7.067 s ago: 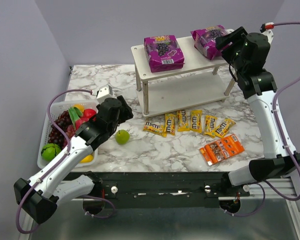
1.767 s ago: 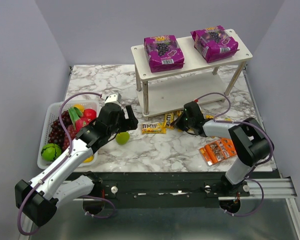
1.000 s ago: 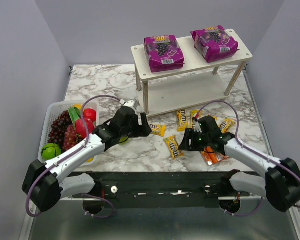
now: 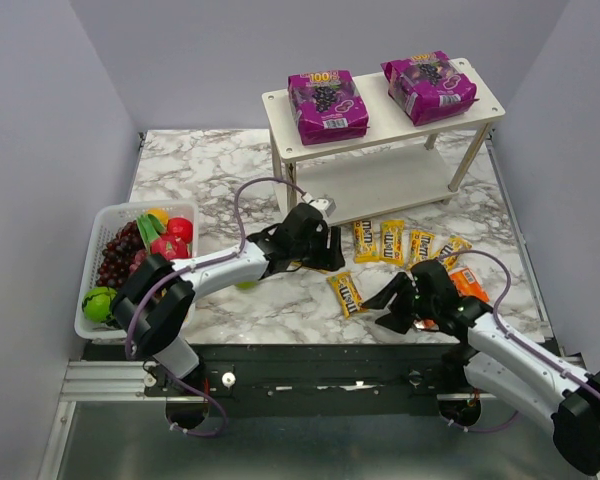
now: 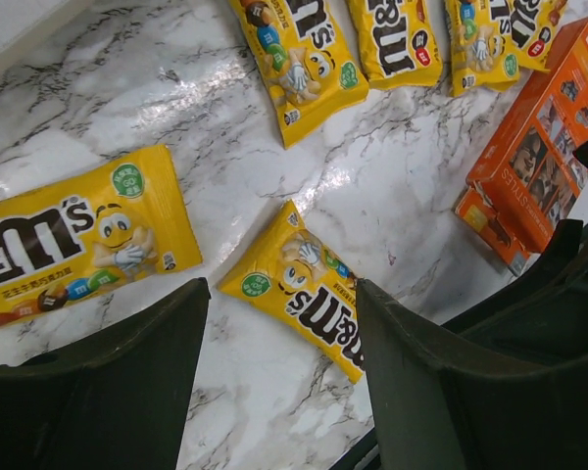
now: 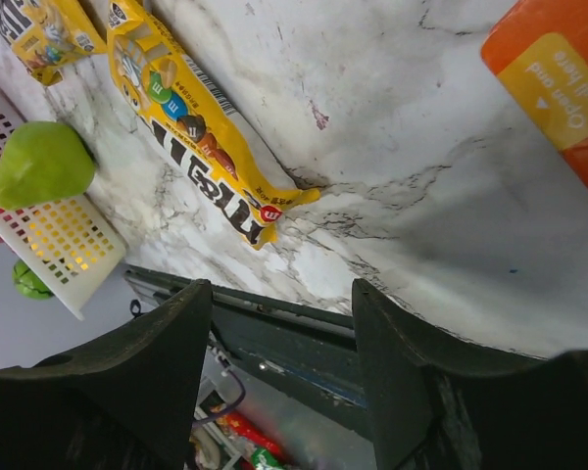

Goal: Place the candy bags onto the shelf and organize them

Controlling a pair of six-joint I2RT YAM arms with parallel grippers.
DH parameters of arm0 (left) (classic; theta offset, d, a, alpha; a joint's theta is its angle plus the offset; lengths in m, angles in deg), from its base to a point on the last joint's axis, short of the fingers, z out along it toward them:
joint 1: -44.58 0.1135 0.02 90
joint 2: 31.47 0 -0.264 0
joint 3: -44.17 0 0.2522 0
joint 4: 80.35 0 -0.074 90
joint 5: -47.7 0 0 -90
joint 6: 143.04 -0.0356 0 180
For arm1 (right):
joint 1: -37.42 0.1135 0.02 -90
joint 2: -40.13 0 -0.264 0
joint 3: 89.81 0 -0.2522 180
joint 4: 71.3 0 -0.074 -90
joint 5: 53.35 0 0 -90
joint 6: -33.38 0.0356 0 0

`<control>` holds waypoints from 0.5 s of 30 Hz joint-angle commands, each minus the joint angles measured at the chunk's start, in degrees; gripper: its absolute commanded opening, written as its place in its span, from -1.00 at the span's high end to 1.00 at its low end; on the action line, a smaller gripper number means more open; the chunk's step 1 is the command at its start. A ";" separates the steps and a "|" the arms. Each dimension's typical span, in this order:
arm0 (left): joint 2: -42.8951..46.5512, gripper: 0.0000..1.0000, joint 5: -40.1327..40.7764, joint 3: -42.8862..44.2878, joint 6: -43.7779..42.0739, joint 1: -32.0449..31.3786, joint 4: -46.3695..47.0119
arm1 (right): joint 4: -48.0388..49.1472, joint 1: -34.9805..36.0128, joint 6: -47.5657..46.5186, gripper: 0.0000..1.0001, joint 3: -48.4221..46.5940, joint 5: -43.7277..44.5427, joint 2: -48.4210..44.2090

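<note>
Two purple candy bags (image 4: 327, 105) (image 4: 429, 87) lie on the top tier of the white shelf (image 4: 380, 185). Several yellow packets (image 4: 393, 240) lie in a row on the marble in front of it, and one yellow packet (image 4: 345, 292) lies apart, nearer the front. An orange pack (image 4: 467, 283) lies right of them, partly under the right arm. My left gripper (image 4: 325, 255) hovers open over the left end of the row; the lone packet (image 5: 309, 294) shows between its fingers (image 5: 118, 382), untouched. My right gripper (image 4: 390, 305) is open and empty at the table's front edge, with the same packet (image 6: 196, 137) ahead of it.
A white fruit basket (image 4: 88, 300) with grapes, apples and a lime stands at the left edge. A green fruit (image 6: 39, 162) lies on the marble beside it. The shelf's lower tier is bare. The table's dark front rail (image 6: 304, 362) lies under the right gripper.
The left arm has reached further right and now covers the leftmost yellow packet. The right arm has drawn back toward the front edge. The left jaws stand narrower than before.
</note>
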 commanded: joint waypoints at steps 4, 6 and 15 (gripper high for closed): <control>-4.93 -0.37 -5.74 1.45 -1.32 -1.22 5.23 | 7.82 2.19 8.08 -0.34 -1.99 -1.83 6.75; -5.63 -0.36 -5.82 1.10 -1.67 -1.40 5.23 | 8.88 2.98 8.61 -0.33 -2.69 -0.69 9.29; -10.11 -0.15 -4.07 -0.48 -1.94 -1.66 5.58 | 11.43 6.94 11.08 -0.08 -5.77 8.80 17.39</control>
